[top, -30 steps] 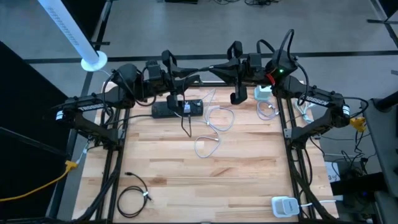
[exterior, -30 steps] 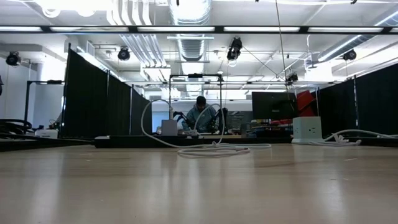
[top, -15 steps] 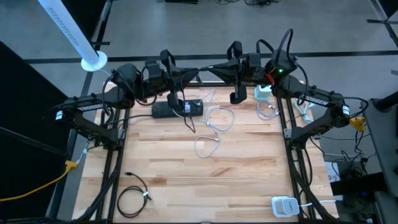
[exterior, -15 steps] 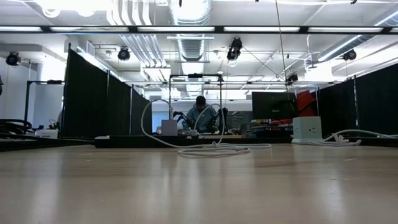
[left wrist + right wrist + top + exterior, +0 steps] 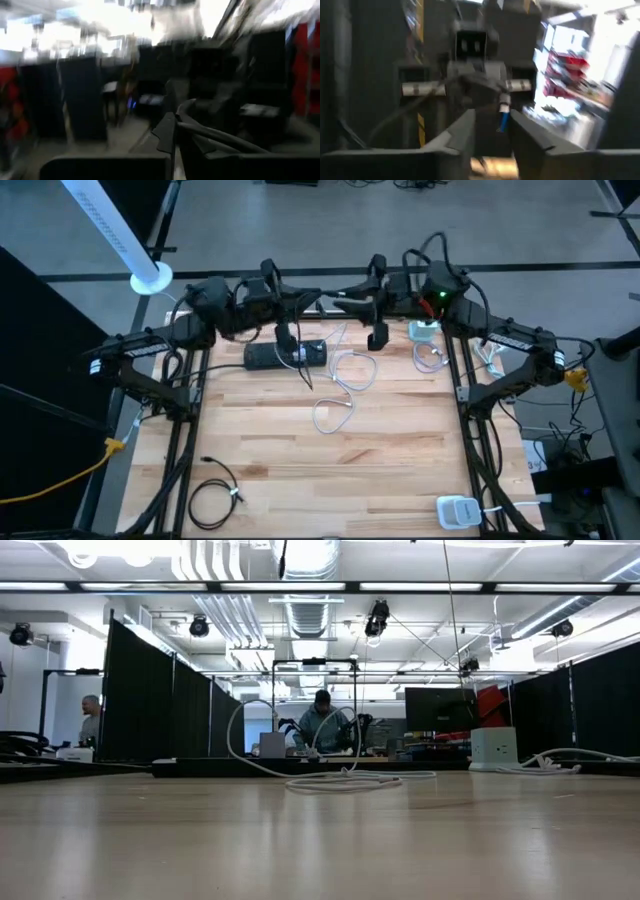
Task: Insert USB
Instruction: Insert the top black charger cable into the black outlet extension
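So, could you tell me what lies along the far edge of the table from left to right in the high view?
black power strip → left gripper hanging over its middle → loose white cable → right gripper → white charger block → small white cable coil.

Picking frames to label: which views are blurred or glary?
Left wrist view: heavily smeared, bright ceiling glare. Right wrist view: blurred too, right gripper fingers soft-edged. High view: sharp, wooden table evenly lit. Low view: crisp, white cable clear, tabletop reflects light.
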